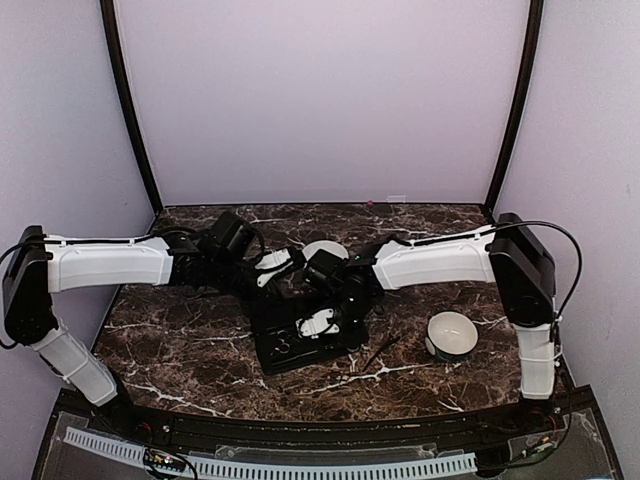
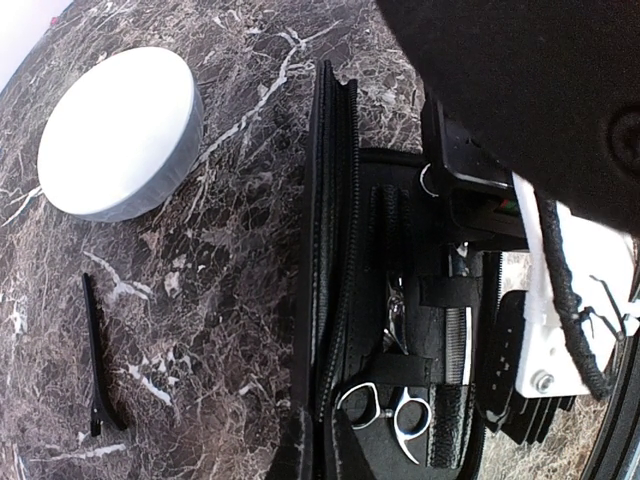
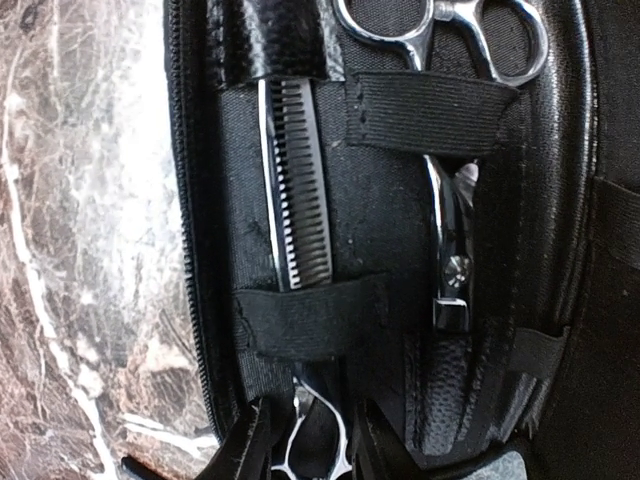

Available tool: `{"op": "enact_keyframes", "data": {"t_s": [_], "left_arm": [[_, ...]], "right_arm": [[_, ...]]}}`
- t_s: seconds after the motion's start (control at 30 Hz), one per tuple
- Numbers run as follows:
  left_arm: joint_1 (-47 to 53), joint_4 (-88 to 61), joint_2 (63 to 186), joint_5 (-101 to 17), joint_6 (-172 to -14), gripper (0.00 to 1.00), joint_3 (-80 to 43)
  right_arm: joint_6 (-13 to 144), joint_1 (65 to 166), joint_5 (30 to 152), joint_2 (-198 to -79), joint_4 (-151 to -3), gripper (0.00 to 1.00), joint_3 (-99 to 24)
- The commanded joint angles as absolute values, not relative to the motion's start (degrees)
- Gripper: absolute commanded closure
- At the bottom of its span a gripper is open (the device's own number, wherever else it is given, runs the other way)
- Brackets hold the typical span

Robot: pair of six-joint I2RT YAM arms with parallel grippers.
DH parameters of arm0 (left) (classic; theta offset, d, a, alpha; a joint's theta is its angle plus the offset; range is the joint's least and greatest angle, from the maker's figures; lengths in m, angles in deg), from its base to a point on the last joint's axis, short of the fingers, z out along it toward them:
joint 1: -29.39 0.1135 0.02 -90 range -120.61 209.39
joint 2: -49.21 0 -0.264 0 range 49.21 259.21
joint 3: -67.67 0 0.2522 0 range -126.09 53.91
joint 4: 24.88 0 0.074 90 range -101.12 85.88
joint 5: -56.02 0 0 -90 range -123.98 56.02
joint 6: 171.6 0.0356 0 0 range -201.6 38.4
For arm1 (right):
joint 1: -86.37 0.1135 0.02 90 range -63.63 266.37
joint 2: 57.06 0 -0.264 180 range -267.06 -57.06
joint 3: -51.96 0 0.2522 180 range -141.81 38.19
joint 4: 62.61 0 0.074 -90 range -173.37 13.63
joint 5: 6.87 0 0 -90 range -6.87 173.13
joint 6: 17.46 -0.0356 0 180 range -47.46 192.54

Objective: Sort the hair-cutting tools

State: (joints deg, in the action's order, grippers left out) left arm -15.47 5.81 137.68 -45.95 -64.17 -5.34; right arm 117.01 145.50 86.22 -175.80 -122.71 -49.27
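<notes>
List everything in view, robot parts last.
Table: one, dark marble, under everything.
Case: one, black, open, table centre.
Scissors: two pairs, silver, strapped inside the case; one with a toothed blade.
Clips: two, black, slim, on the table; one behind the case, one right of it.
Bowls: two, white; one right of the case, one behind the arms.
Left arm: one, white and black, reaching the case from the left; left fingers black, closed, at the case's flap.
Right arm: one, white and black, over the case; right fingers black, either side of a scissor handle.
</notes>
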Motion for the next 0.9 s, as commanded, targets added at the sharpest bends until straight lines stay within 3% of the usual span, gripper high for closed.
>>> {"op": "enact_keyframes", "data": {"t_s": [0.0, 0.17, 0.47, 0.63, 0.77, 0.87], "left_arm": [[-16.4, 7.3, 139.4, -48.6, -63.8, 1.0, -6.1], [-16.4, 7.5, 139.5, -48.8, -63.8, 1.0, -6.1], [-16.4, 7.8, 139.7, -49.0, -63.8, 1.0, -6.3], [-16.4, 7.8, 139.7, -49.1, -63.7, 1.0, -6.4], [-16.5, 7.9, 139.8, -49.1, -63.6, 1.0, -6.4], [-16.5, 8.0, 139.8, -49.2, -63.6, 1.0, -6.5]], "right_arm": [[116.1, 145.1, 87.3, -178.8, -123.9, 0.78, -49.8], [115.9, 145.4, 88.2, -180.5, -124.3, 0.92, -52.5], [113.9, 147.7, 91.2, -181.6, -124.1, 0.94, -55.1], [109.9, 148.1, 90.5, -180.2, -118.8, 0.91, -53.0], [109.7, 148.0, 88.7, -177.8, -117.6, 0.78, -50.9], [109.2, 147.7, 90.3, -176.3, -121.6, 0.73, -51.7]]}}
